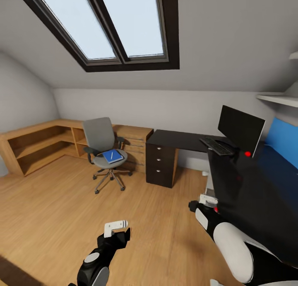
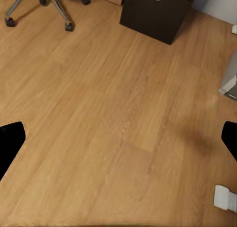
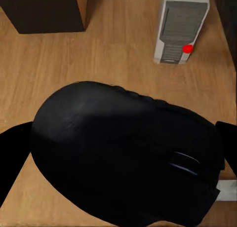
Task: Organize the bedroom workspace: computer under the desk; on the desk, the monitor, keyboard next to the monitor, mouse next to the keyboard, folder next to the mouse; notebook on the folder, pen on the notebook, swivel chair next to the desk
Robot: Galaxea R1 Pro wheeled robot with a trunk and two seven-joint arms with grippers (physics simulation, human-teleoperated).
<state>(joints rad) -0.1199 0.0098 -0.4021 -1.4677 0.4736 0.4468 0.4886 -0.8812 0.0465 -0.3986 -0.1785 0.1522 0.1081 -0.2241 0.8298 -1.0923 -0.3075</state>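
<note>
My right gripper (image 3: 118, 160) is shut on the black mouse (image 3: 123, 138), held low over the wood floor beside the desk; it also shows in the head view as the right gripper (image 1: 198, 204). The white-grey computer (image 3: 180, 27) stands on the floor under the desk (image 1: 186, 139). The monitor (image 1: 241, 128) and keyboard (image 1: 216, 146) are on the desk. The grey swivel chair (image 1: 101, 145) stands left of the drawer unit, with the blue folder (image 1: 112, 156) and white pen (image 1: 111, 154) on its seat. I cannot tell the notebook apart from the folder. My left gripper (image 1: 116, 233) hangs open over bare floor.
The black drawer unit (image 1: 161, 163) holds up the desk's left end. Low wooden cabinets (image 1: 45, 143) line the far left corner. A bright-blue surface (image 1: 283, 141) lies beyond the desk's near wing (image 1: 248, 195). Chair castors (image 2: 69, 25) show in the left wrist view. Open floor spreads ahead.
</note>
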